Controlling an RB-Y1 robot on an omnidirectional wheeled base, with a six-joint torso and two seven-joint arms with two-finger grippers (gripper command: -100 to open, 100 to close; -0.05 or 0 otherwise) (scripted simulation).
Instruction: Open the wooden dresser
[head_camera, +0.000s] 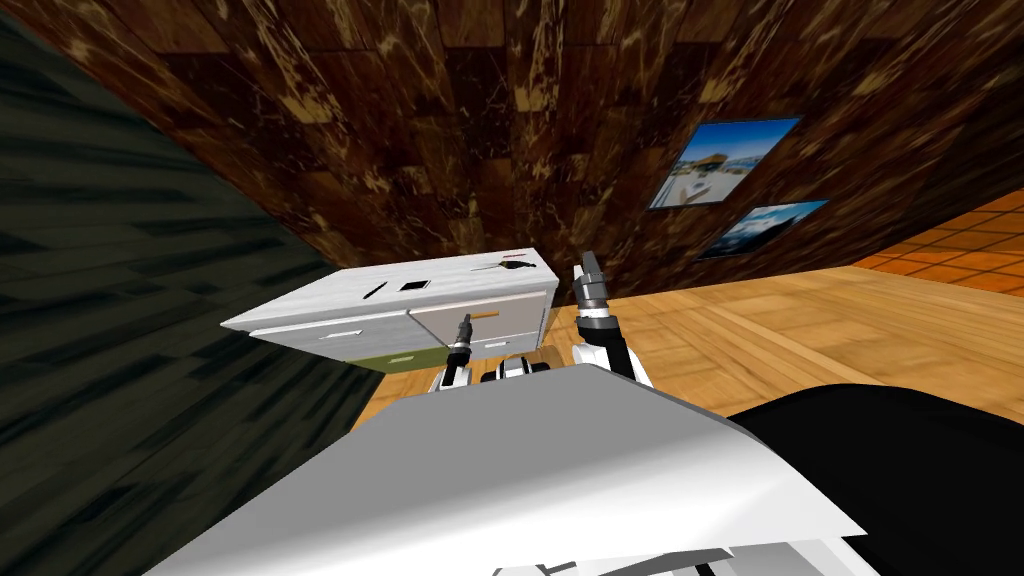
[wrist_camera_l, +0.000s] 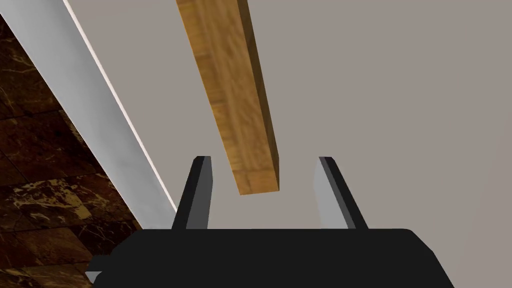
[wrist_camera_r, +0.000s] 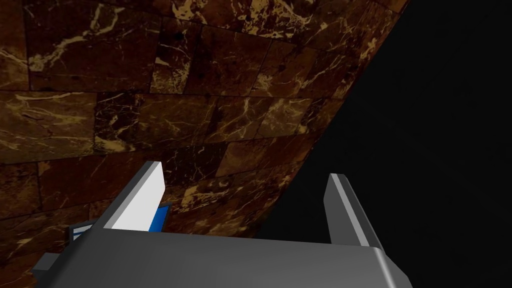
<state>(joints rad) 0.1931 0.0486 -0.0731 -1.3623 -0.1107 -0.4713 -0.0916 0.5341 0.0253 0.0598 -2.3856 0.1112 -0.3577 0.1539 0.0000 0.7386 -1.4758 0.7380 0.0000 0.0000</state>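
The dresser (head_camera: 400, 305) is drawn pale grey-white and stands low against the brown marbled wall. Its upper right drawer front (wrist_camera_l: 400, 100) carries a wooden bar handle (head_camera: 484, 315). My left gripper (head_camera: 463, 325) is right at that drawer. In the left wrist view the handle (wrist_camera_l: 235, 95) runs away from the hand, and its near end lies between the fingers (wrist_camera_l: 200, 192). The left gripper (wrist_camera_l: 265, 192) is open, and neither finger touches the bar. My right gripper (head_camera: 590, 268) is raised beside the dresser's right end. The right gripper (wrist_camera_r: 245, 200) stands open with nothing between its fingers.
A few small dark items (head_camera: 515, 264) lie on the dresser top. A dark wall (head_camera: 120, 300) closes in on the left. Wooden floor (head_camera: 800, 320) stretches to the right, with two pictures (head_camera: 720, 165) on the wall above. A black mass (head_camera: 900, 450) sits at lower right.
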